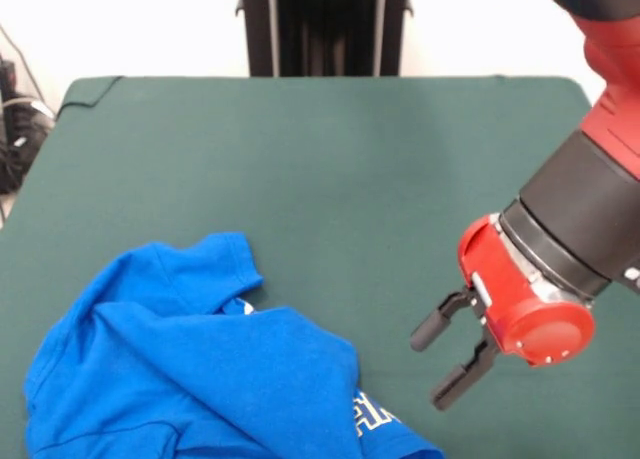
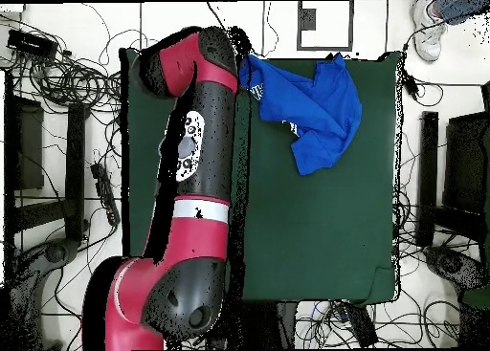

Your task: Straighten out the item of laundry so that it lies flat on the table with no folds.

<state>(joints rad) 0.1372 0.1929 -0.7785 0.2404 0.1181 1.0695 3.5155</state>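
Hovering empty over the tabletop [image 1: 330, 159], claw [image 1: 440, 359] has its fingers spread apart, just right of the T-shirt [image 1: 190, 369]. Shirt sits crumpled at the near-left corner in front view, one sleeve folded up, print mostly hidden, lettering peeking out.

One T-shirt [image 1: 190, 369] — one table [image 1: 330, 149] — one arm [image 1: 590, 209], one hand [image 1: 445, 359], two fingers [image 1: 432, 329].
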